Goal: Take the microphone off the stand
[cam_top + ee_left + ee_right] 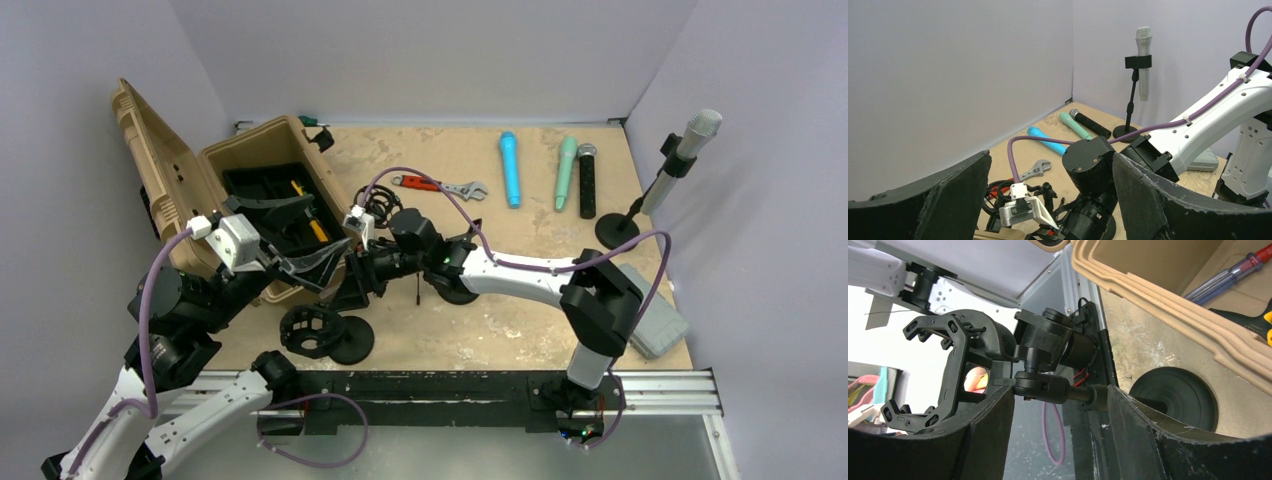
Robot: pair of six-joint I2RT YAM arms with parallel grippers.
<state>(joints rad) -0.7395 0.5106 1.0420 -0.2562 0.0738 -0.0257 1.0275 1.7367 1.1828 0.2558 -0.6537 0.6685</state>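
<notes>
A silver microphone sits clipped in a black stand at the table's far right. It also shows upright in the left wrist view. A second black stand with an empty shock mount stands at the near left. My right gripper reaches left to it. Its jaws are open at either side of that stand's rod, with the shock mount beyond. My left gripper is open and empty over the toolbox front, facing the right arm's wrist.
An open tan toolbox stands at the left. Blue, green and black microphones lie at the back. A wrench, a coiled cable and a grey box are also on the table.
</notes>
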